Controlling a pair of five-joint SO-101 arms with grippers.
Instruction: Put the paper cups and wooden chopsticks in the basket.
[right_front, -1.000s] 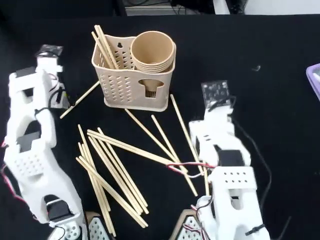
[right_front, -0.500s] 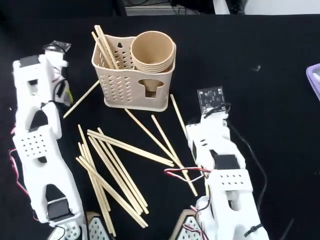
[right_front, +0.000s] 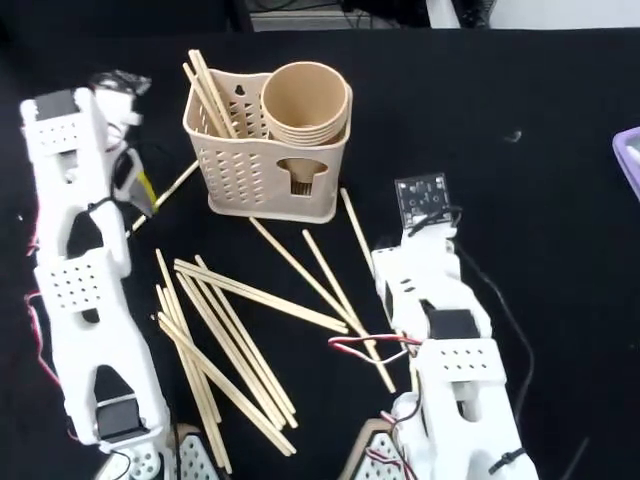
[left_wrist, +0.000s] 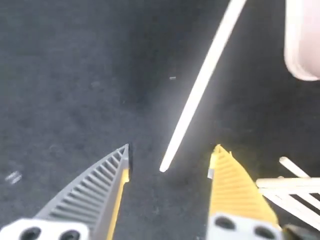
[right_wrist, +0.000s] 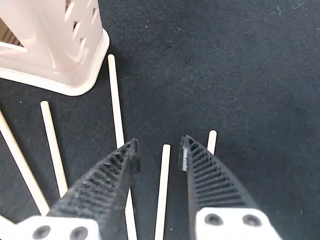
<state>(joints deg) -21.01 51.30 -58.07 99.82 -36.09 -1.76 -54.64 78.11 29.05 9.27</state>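
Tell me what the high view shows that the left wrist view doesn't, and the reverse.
High view: the paper cups stacked in the basket, and the loose chopsticks piled on the table. Left wrist view: the left gripper open, tips either side of one end of the single chopstick. Both: that single chopstick lying beside the basket.
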